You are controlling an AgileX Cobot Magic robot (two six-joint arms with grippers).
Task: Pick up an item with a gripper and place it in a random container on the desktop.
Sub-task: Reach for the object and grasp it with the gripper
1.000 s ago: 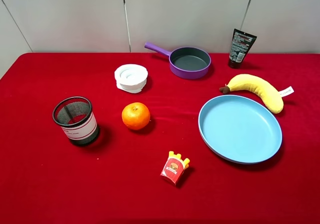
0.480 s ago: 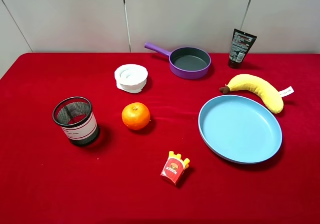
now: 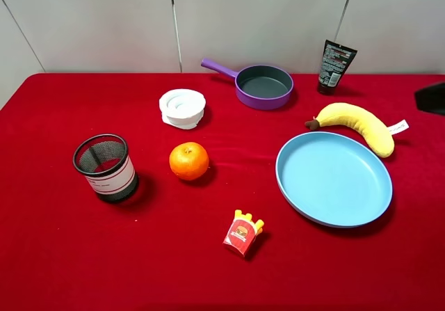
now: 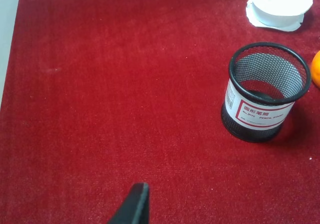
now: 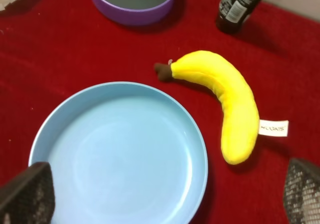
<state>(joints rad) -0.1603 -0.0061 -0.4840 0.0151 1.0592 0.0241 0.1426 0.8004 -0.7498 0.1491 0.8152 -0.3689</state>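
Standing upright at the far edge of the bench [image 3: 62,255], the tube [image 3: 336,66] is well apart from the mesh cup [image 3: 106,166]. Left wrist: the left pincer [image 4: 134,208] shows one finger only; I cannot tell its spread. Right wrist: the right pincer [image 5: 165,196] stands wide apart, the blue plate [image 5: 120,149] seen between its fingers.

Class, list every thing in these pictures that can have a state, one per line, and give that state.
Tube, standing upright on its cap, untouched.
Mesh cup, upright, empty.
Pan, upright, empty.
Plate, flat, empty.
Banana, lying beside the plate.
Right gripper, open, holding nothing.
Left gripper, only one finger shows; cannot tell.
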